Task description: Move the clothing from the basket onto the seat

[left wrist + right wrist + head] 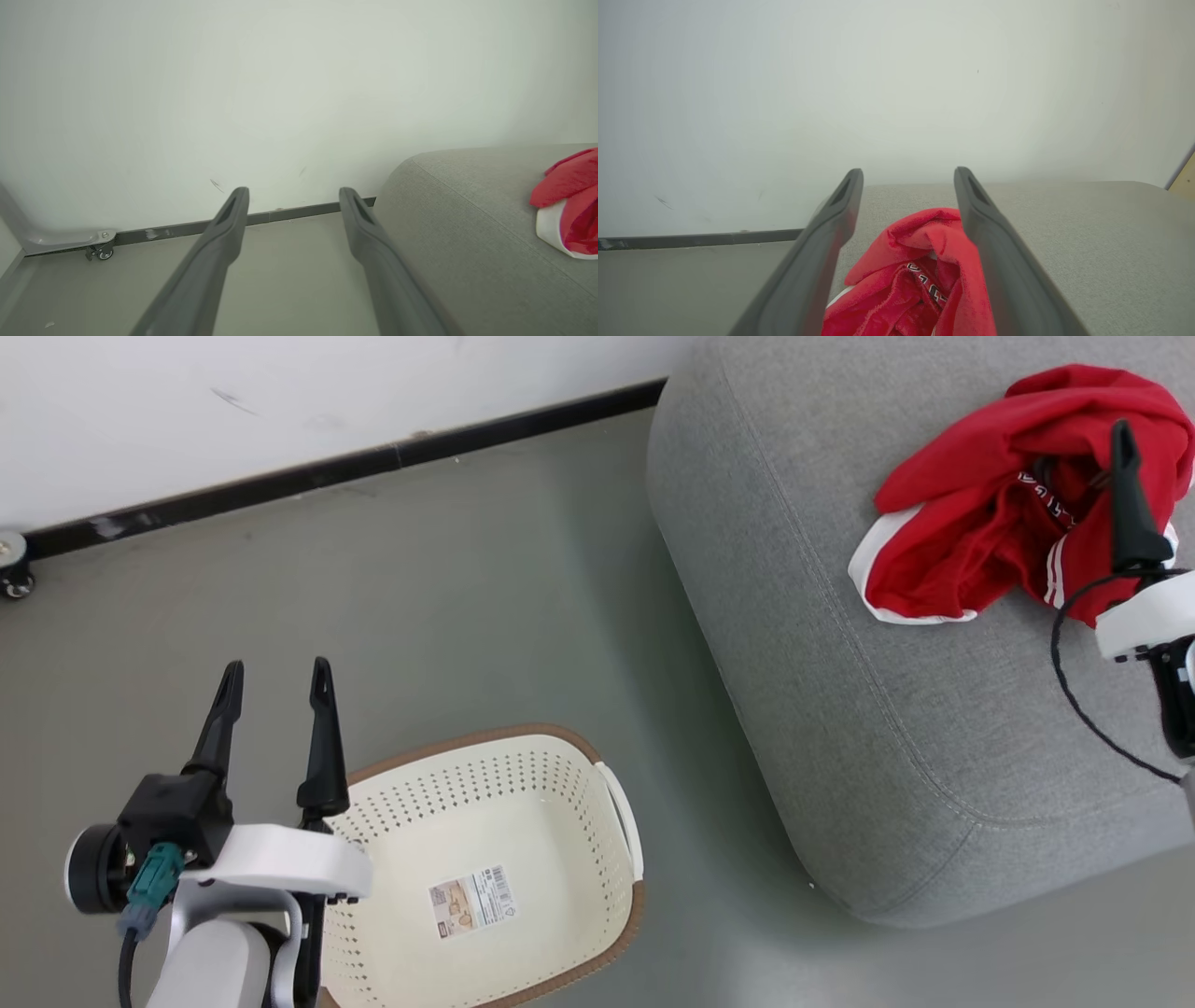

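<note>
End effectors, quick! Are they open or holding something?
Left end effector: open, empty.
Right end effector: open over the clothing, gripping nothing.

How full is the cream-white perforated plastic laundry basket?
Empty: the basket holds only a barcode sticker on its floor, and the bright red fabric clothing lies on the large grey upholstered seat.

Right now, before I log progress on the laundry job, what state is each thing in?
clothing: crumpled in a heap on the seat.
basket: upright, no clothing inside.
seat: bearing the clothing.
left hand: open, holding nothing.
right hand: open, fingers straddling the clothing, not gripping it.
</note>
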Controlling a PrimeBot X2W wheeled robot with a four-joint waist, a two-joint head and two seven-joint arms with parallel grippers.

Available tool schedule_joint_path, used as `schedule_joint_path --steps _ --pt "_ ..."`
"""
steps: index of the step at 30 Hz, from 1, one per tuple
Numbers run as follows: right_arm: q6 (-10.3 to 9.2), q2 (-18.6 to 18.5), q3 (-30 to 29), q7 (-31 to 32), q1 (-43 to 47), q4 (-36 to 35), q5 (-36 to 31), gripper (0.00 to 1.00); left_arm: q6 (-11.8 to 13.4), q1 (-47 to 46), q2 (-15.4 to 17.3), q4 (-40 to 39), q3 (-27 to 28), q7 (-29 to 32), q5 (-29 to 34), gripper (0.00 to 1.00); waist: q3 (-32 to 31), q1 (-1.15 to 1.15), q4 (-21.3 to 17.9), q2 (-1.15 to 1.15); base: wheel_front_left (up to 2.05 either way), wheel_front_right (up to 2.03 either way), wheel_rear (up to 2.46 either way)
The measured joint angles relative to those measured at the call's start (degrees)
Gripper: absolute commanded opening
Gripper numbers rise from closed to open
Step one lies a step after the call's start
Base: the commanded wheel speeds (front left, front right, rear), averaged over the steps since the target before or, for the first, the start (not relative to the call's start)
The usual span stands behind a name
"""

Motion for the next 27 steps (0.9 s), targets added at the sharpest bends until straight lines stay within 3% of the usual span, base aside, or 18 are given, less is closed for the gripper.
schedule_joint_path --steps 15,27 --pt "0.0 5.5 1.1 -0.1 10.0 -12.7 0.3 1.0 1.1 7.2 -1.9 0.3 1.3 -0.4 -0.8 1.0 -6.7 0.0 4.8 0.0 0.0 0.0 0.0" --pt "0.0 11.8 3.0 -0.1 21.8 -16.6 -1.1 1.0 0.5 10.2 -3.5 0.3 0.5 -0.4 -0.8 1.0 -11.7 0.0 8.6 0.0 0.0 0.0 0.0"
